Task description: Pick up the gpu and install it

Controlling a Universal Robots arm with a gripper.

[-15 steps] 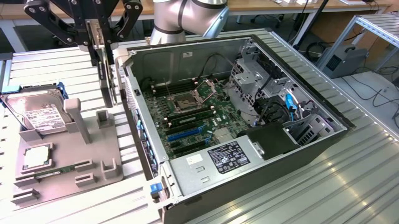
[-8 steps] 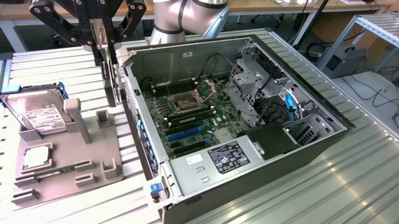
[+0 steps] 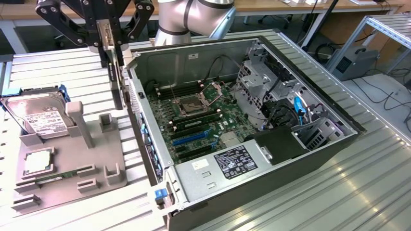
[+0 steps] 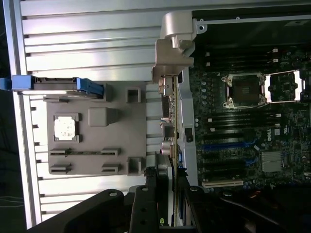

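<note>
The pincer (image 3: 107,43) is clamped on the gpu (image 3: 115,82), which hangs upright and edge-on above the surface (image 3: 334,192). It hangs in the gap between the grey tray (image 3: 57,168) and the case (image 3: 192,60), toward the surface's far edge. In the wrist view the gpu (image 4: 168,121) runs as a thin line away from the pincer (image 4: 165,194), with its silvery bracket (image 4: 175,43) at the far end. It is not yet over the motherboard (image 3: 199,120).

The card sits very close to the case's side wall, so a sideways move without enough height could knock its lower edge against the rim. The hold looks to be a narrow pinch partway along a long card. Any bump could twist or slide it, and a tilted card would miss the slots (image 3: 189,137). The bracket could also foul the wall.

The contact between the pincer and the card is hard to make out against the dark parts. I cannot tell whether the card touches the case wall, because its lower edge blends into it. Which slot it is meant for is not clear. The hard drive (image 3: 42,118) stands well apart, near the surface's edge at the exterior view's left.
</note>
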